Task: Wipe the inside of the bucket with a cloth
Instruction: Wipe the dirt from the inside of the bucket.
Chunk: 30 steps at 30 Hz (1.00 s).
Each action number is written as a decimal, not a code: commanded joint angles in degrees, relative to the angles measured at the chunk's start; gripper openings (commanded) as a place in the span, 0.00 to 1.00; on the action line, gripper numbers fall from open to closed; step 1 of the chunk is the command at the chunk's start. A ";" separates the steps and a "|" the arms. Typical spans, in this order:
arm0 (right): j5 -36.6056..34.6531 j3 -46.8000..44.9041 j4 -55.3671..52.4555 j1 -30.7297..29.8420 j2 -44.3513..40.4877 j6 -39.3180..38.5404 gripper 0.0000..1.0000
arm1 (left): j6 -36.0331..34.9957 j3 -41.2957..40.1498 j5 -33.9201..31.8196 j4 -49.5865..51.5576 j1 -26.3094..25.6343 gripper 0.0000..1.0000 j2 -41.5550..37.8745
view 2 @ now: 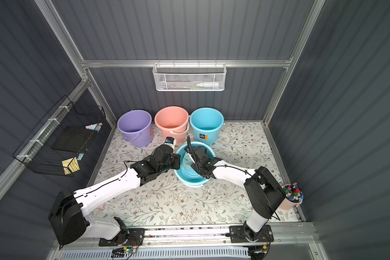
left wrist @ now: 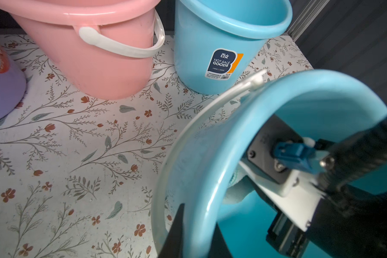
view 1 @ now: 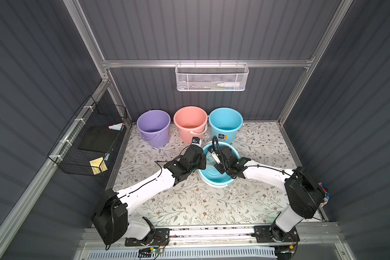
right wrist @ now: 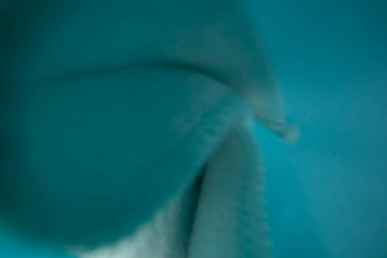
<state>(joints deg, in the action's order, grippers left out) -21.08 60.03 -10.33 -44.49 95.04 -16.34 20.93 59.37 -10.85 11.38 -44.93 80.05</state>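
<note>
Count: 4 buckets, 1 cloth, 2 arms, 2 wall baskets. The purple bucket (view 1: 153,128), pink bucket (view 1: 190,123) and upright blue bucket (view 1: 225,125) stood in a row at the back of the floral table (view 1: 189,202). The tipped blue bucket (view 1: 216,177) sat mid-table, just in front of the upright blue one, with its mouth toward the arms.

The left gripper (left wrist: 198,234) was clamped on the tipped bucket's rim, one finger inside and one outside. The right gripper (view 1: 211,160) was down inside that bucket, jaws pressed together. Its fingertips were buried in the cloth (right wrist: 228,189), so it read as pinching the cloth. The cloth lay inside the tipped bucket, against its wall.

View differences:
- **Left wrist view:** only here was the "HOT-SALE GOODS" sticker (left wrist: 221,63) legible and the tipped bucket's white handle (left wrist: 210,107) clear.
- **Right wrist view:** only blurred cloth folds and blue plastic.
- **Both top views:** the white mesh basket (view 1: 212,77) on the back wall and the black wire basket (view 1: 88,139) on the left wall.
- **A top view:** the cup of coloured bits (view 2: 293,195) beside the right arm showed plainly only here.
</note>
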 commanded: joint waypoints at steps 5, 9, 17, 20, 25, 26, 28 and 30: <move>-14.05 3.48 -14.88 0.35 2.18 -3.42 0.00 | -0.18 0.34 0.05 4.64 -0.79 0.00 -0.17; -12.69 4.04 -23.74 0.19 2.84 -4.26 0.00 | 0.06 0.77 -0.94 5.10 -0.84 0.00 0.34; 0.02 8.03 -40.85 1.40 6.01 -3.93 0.00 | 0.32 1.59 -2.26 5.59 -0.83 0.00 0.50; 10.10 10.21 -46.17 2.64 8.01 -3.26 0.00 | 0.39 1.48 -2.41 5.59 -0.86 0.00 0.24; 25.25 12.17 -48.19 3.58 10.60 -4.23 0.00 | 0.35 1.62 -2.08 5.32 -0.85 0.00 0.19; 28.49 12.58 -47.92 3.77 10.98 -4.32 0.00 | 0.32 1.63 -1.86 5.32 -0.79 0.00 0.28; 33.87 13.45 -46.90 3.86 11.43 -4.27 0.00 | 0.32 1.63 -1.67 5.32 -0.79 0.00 0.45; 37.63 13.75 -44.31 3.95 11.08 -3.47 0.00 | 0.26 1.62 -1.48 5.23 -0.79 0.00 0.46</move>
<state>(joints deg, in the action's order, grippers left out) 5.91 73.93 -49.80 -41.52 104.42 -20.93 22.87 59.77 -10.90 14.50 -45.78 81.08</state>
